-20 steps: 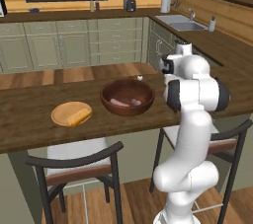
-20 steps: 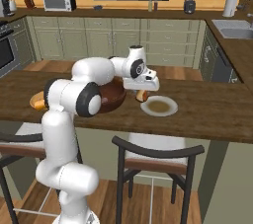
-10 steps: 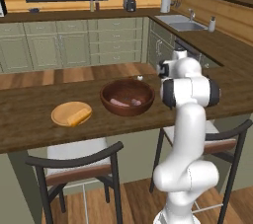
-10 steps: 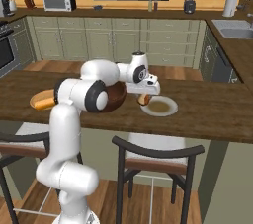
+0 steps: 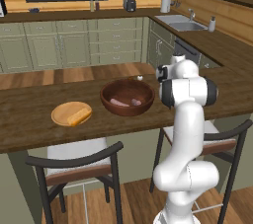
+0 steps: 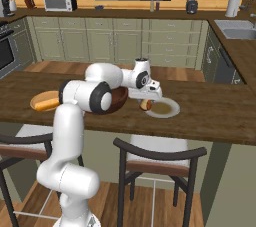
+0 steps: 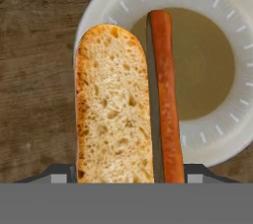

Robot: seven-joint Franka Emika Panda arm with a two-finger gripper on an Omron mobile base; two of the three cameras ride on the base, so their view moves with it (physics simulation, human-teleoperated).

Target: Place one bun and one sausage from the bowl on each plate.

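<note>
- While your claw (image 6: pixel 145 103) swung from beside the bowl (image 5: pixel 127 96) out over the grey-white plate (image 6: pixel 163 107), it stayed clenched on bun (image 7: pixel 112 104) and sausage (image 7: pixel 165 94) together
- You're ready to lower; tan plate (image 5: pixel 71 113) on the desk already carries a bun

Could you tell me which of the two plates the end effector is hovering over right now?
The pale grey-white plate with the brownish centre, right of the bowl. The end effector holds a bun and sausage above it; the tan wooden plate lies beyond the bowl.
</note>
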